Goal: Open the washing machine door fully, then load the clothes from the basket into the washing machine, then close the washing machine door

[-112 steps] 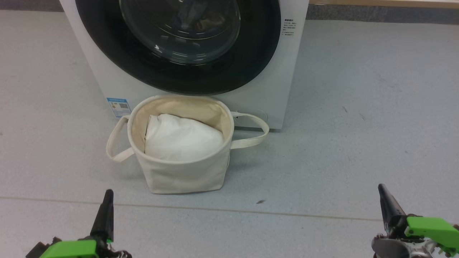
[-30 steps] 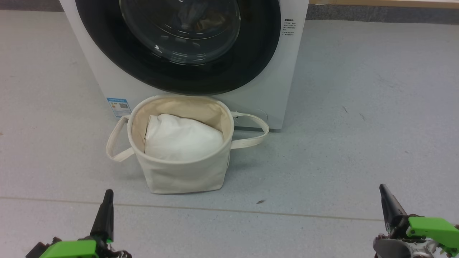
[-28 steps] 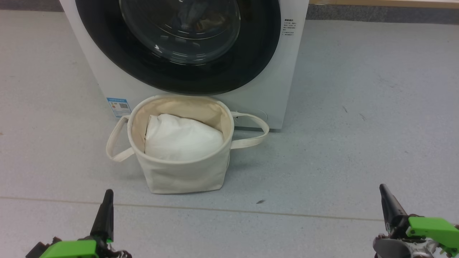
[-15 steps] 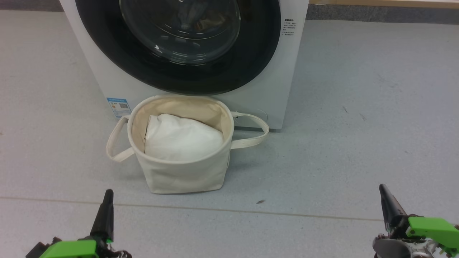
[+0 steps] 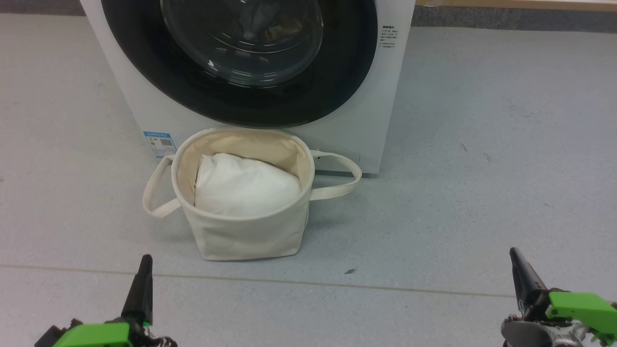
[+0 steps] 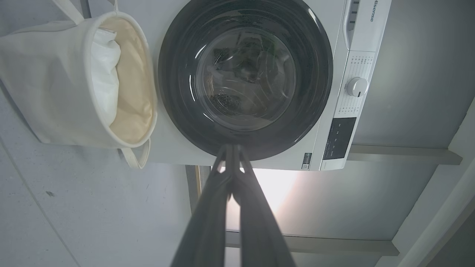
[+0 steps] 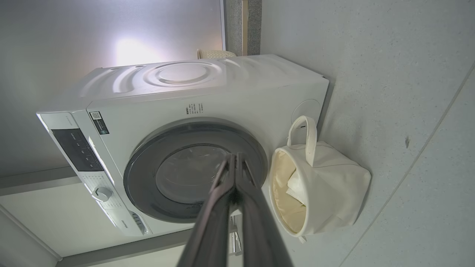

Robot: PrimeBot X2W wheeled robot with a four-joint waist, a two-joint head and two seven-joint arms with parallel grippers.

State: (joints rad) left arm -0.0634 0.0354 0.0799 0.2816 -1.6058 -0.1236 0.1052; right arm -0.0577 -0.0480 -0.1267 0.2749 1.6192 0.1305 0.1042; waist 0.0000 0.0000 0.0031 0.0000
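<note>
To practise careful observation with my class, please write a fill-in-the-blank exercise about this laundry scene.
The washing machine door is ____.
The basket stands directly in ____ of the washing machine.
Inside the basket lies a plain ____ bundle.
The left gripper and the right gripper are both shut and hold ____.
Missing words: closed; front; white; nothing.

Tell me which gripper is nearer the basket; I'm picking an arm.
Left. The left gripper is before the basket, leftward; the right gripper is far to its right.
</note>
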